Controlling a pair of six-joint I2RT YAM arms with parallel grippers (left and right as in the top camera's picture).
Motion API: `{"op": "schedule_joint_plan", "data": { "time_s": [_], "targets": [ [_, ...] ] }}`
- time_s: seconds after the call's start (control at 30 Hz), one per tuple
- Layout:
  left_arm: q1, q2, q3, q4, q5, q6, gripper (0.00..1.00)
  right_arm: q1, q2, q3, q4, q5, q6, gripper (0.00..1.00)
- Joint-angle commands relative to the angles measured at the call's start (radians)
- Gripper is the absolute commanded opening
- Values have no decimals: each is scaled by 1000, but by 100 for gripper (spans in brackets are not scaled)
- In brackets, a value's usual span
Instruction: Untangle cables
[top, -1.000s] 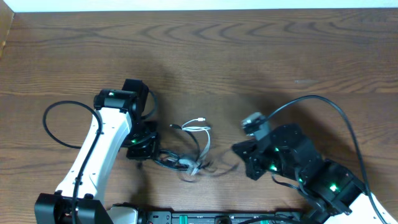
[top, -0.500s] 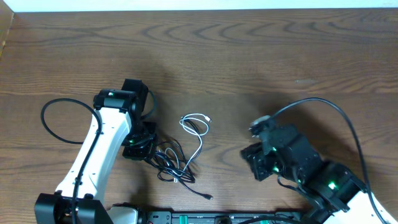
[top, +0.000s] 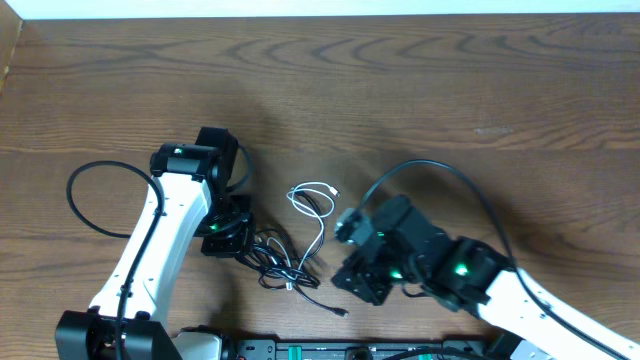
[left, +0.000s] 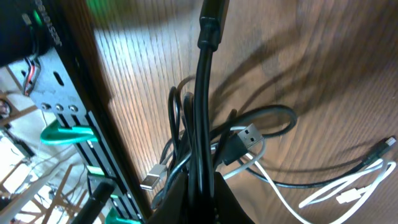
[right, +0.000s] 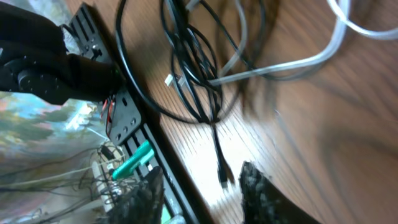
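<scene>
By the table's (top: 400, 80) front edge, left hand (left: 200, 193) seemingly clamps the black cable (left: 202, 112); right hand (right: 202, 190) spread.

left end effector (left: 200, 190): clamped on black cable (left: 203, 93) | USB plug (left: 240, 139) in tangle | white cable (left: 324, 194) lower right

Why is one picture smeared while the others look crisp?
Right wrist view: the white cable is smeared by blur. Left wrist view: crisp on the USB plug, with a green glow at the top. Overhead view: sharp and evenly lit.
</scene>
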Motion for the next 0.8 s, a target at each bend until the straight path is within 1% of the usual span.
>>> {"op": "schedule_joint_plan", "data": {
  "time_s": [0.0, 0.03, 0.07, 0.13, 0.27, 0.4, 0.5, 0.63, 0.67, 0.7, 0.77],
  "targets": [
    [2, 1, -3, -10, 33, -17, 7, 40, 78, 15, 66, 56, -20, 48],
    [2, 1, -3, -10, 34, -7, 8, 46, 99, 15, 89, 67, -20, 54],
    [2, 1, -3, -10, 35, 8, 7, 51, 125, 15, 118, 71, -20, 56],
    [2, 1, -3, -10, 41, 41, 7, 57, 175, 15, 174, 71, -20, 58],
    [2, 1, -3, -10, 43, 86, 7, 66, 280, 15, 285, 61, -16, 57],
    [2, 1, -3, -10, 43, 95, 7, 74, 360, 15, 389, -51, -16, 55],
    [2, 1, -3, -9, 44, 95, 7, 78, 376, 15, 430, -111, -15, 55],
    [2, 1, -3, -9, 95, 96, 7, 86, 376, 15, 439, -70, -16, 54],
    [2, 1, -3, -8, 121, 103, 7, 87, 376, 15, 433, -48, -16, 53],
    [2, 1, -3, -6, 139, 107, 8, 87, 376, 15, 431, -37, -16, 48],
    [2, 1, -3, -4, 175, 129, 7, 87, 376, 15, 433, -34, -16, 34]
  ]
}}
